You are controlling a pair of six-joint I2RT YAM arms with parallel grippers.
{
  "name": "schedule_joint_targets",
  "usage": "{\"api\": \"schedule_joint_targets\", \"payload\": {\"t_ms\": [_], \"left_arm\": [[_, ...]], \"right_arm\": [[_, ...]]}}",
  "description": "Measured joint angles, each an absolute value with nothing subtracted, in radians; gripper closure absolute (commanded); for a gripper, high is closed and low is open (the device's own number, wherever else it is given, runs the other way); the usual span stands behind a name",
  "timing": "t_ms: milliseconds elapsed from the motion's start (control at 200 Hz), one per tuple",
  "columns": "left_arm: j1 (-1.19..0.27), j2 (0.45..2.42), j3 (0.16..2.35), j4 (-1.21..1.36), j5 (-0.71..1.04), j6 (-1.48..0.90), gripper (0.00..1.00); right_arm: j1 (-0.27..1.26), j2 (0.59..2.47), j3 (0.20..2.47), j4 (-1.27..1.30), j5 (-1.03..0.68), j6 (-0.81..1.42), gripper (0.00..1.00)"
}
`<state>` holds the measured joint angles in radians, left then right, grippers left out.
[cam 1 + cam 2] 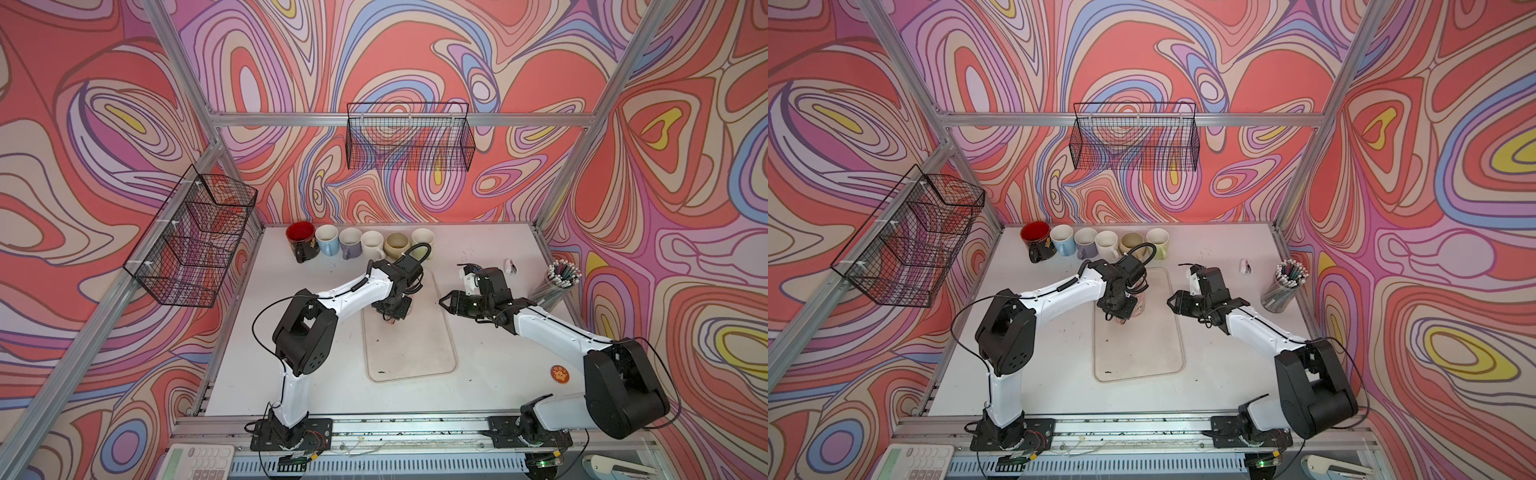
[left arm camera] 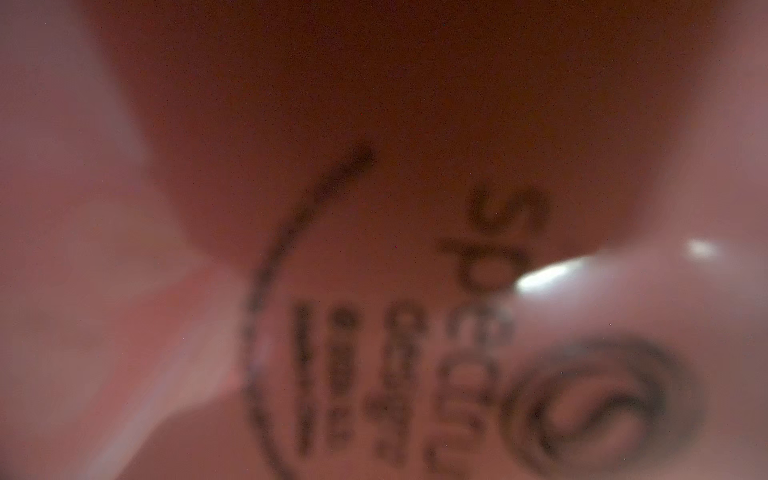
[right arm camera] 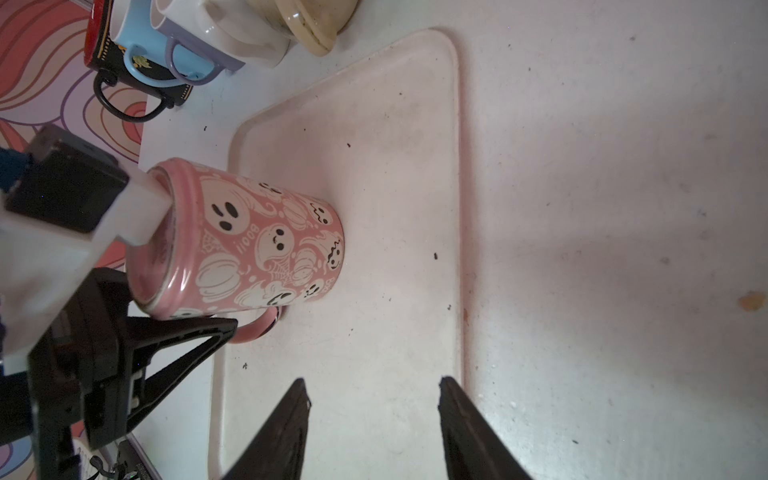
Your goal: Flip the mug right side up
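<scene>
Both top views hid most of the mug (image 1: pixel 1140 305) under the left tool (image 1: pixel 1118 309) near the tray's (image 1: pixel 1177 357) 11 o'clock corner; the right wrist view showed it whole, pink, rim down. The left wrist view gave only a blurred stamp (image 2: pixel 374 353) on its base. The left tool's fingers (image 3: pixel 137 212) were beside the mug, at its handle, grip impossible to tell; the right tool (image 3: pixel 374 384), at 3 o'clock, hung spread.

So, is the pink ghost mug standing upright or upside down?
Upside down: the mug stands mouth-down on the tray, stamped base up.
</scene>
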<state>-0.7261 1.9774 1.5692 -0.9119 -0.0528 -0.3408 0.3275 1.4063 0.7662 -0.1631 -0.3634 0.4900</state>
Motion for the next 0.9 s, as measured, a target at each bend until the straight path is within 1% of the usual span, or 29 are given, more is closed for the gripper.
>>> {"api": "schedule_joint_targets", "payload": {"t_ms": [145,215,386,446,681,901], "left_arm": [[-0.727,1.979,1.569,-0.907,-0.056,-0.340,0.73],[-0.727,1.979,1.569,-0.905,-0.057,-0.340,0.77],[-0.727,1.981,1.569,-0.895,-0.060,-0.340,0.93],[-0.727,1.981,1.569,-0.889,-0.064,-0.340,1.00],[-0.727,1.964,1.531,-0.833,-0.080,-0.325,1.00],[-0.727,1.884,1.433,-0.801,-0.088,-0.291,1.00]], "right_arm": [[0.327,1.406,0.766,-0.163,-0.363,0.490,0.48],[0.327,1.406,0.766,-0.163,-0.363,0.490,0.48],[0.327,1.406,0.766,-0.163,-0.363,0.490,0.48],[0.327,1.406,0.766,-0.163,-0.363,0.490,0.48],[0.327,1.406,0.766,-0.162,-0.364,0.489,0.48],[0.327,1.406,0.765,-0.144,-0.384,0.489,0.47]]}}
